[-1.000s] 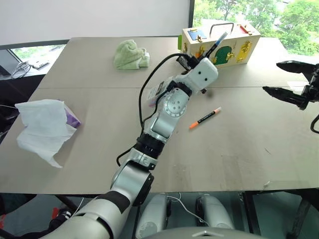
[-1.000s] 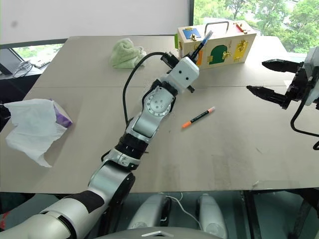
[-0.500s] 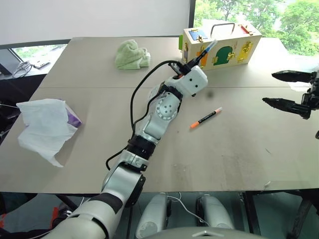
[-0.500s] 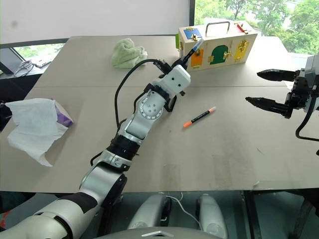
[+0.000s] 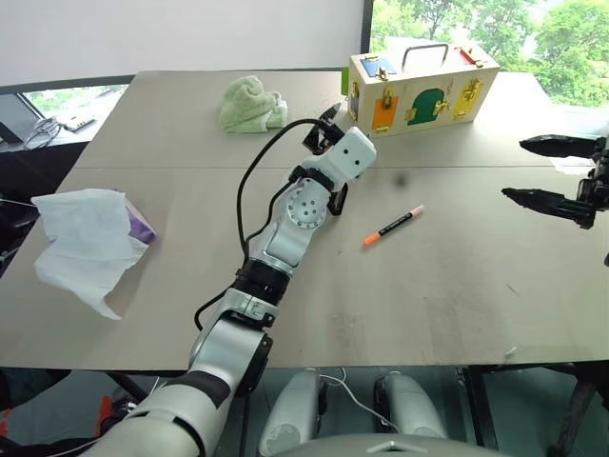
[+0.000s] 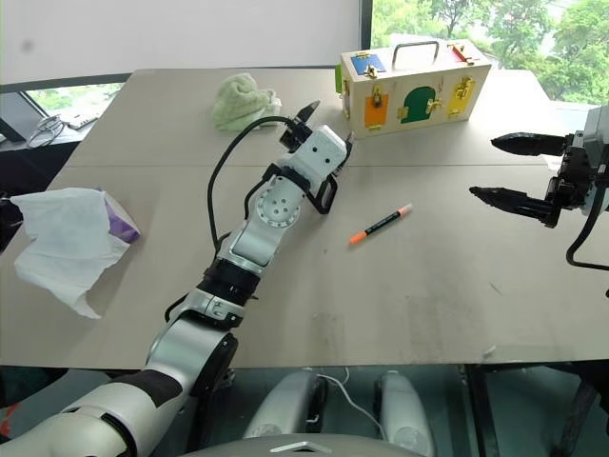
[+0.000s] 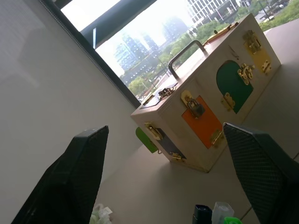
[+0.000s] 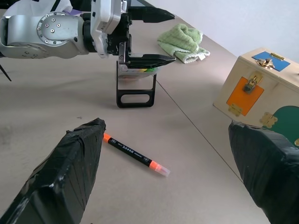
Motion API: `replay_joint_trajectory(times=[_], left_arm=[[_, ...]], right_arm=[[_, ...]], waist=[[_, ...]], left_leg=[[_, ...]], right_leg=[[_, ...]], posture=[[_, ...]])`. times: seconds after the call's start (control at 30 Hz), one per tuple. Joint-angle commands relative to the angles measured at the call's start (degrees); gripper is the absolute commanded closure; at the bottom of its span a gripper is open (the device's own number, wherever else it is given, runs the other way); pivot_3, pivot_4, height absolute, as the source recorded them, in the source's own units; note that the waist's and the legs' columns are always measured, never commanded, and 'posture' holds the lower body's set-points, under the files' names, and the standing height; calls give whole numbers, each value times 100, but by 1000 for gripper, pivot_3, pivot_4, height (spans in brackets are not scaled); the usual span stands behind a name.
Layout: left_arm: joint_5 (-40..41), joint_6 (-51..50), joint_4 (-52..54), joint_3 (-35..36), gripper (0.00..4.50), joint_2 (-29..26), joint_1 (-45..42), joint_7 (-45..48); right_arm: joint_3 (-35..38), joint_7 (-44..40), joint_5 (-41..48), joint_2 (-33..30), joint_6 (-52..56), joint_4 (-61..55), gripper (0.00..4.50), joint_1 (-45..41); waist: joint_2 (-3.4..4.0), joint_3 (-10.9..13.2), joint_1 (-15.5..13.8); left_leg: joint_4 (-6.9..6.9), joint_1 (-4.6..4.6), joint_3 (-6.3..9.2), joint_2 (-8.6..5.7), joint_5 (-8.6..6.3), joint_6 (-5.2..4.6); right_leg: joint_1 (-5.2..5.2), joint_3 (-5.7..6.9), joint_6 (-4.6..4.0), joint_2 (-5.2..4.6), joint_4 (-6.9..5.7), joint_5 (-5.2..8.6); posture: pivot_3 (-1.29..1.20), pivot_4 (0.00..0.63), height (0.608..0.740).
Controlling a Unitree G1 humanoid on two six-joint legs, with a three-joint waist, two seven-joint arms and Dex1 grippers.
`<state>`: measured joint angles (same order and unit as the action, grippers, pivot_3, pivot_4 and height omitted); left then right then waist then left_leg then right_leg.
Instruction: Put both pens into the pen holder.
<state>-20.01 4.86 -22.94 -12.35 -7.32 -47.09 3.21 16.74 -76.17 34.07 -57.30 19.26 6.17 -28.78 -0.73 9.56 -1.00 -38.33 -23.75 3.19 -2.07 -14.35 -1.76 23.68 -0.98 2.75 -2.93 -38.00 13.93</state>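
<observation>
Blue-ended pen gone from the left hand [image 8: 148,37], where it stood clamped between the fingers half a second ago. That hand now spread wide and empty, hovering just above the pen holder [image 8: 140,71], one black finger lying right across the top of the clear case. Probably a release into the holder, which would make the first of two pens done.

Orange-ended pen [image 5: 391,226] flat on the bare worktop [image 5: 457,286], just beside the holder's black wire stand [image 8: 135,93] and in the same spot as before. Right hand [image 5: 528,169] off at the worktop's right edge, well apart from that pen, fingers wide apart with nothing between them. Likely next: collecting the orange-ended pen.

Hard to confirm: holder's inside. From the head views, case blocked by the left forearm, with a little of the stand peeking out. In the left wrist view, a dark cap [image 7: 202,214], a whitish tip [image 7: 219,210] and a scrap of green cut off at the frame edge, perhaps pen tops in the holder, too little to be sure.

Further out: wooden box [image 5: 422,90] with coloured doors, green cloth [image 5: 249,105], crumpled tissue [image 5: 86,243].
</observation>
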Motion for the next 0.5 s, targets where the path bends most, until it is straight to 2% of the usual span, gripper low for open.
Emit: replay_joint_trajectory(times=[0.03,0.13,0.2,0.27,0.37,0.43,0.5], left_arm=[[1244,-633,885,172,28,432,-59,1063],[2483,-2641,1812,101,28,613,-127,2393],[2945,-3865,2051,99,28,552,-372,2830],[3048,-4933,2008,-77,28,348,-723,3101],[3297,-6656,1404,-301,28,81,-1503,3479],[3237,-7044,727,-622,28,5,-1990,3741],[2916,-6743,-165,-1090,28,37,-2381,3936]], right_arm=[[245,63,13,-98,-124,-98,0,-85],[268,88,-10,-103,-147,-128,0,-1],[311,94,8,-130,-130,-157,0,57],[347,51,46,-209,-31,-240,0,173],[489,-42,114,-333,64,-420,0,488],[579,-74,105,-378,53,-476,0,666],[661,-101,65,-419,-8,-466,0,823]], waist=[[0,0,-1],[0,0,-19],[0,0,-1],[0,0,24],[7,-2,62],[11,-3,77],[11,-3,87]], left_leg=[[0,-1,0,0,0,0],[-2,-8,5,-2,0,0],[-2,-7,4,-3,0,0],[-3,-3,3,-3,0,0],[-6,3,3,0,-1,-3],[-9,8,-2,1,-5,-11],[-14,9,-1,-2,-10,-19]], right_leg=[[0,-1,0,-1,0,0],[0,1,0,-4,4,0],[-1,6,0,0,4,0],[-1,9,0,16,-1,1],[-2,8,1,38,-15,1],[-5,5,2,37,-20,2],[-10,8,3,38,-19,2]], posture=[[0,150,740],[0,150,740],[0,150,740],[0,150,740],[0,150,740],[0,150,740],[0,150,740]])
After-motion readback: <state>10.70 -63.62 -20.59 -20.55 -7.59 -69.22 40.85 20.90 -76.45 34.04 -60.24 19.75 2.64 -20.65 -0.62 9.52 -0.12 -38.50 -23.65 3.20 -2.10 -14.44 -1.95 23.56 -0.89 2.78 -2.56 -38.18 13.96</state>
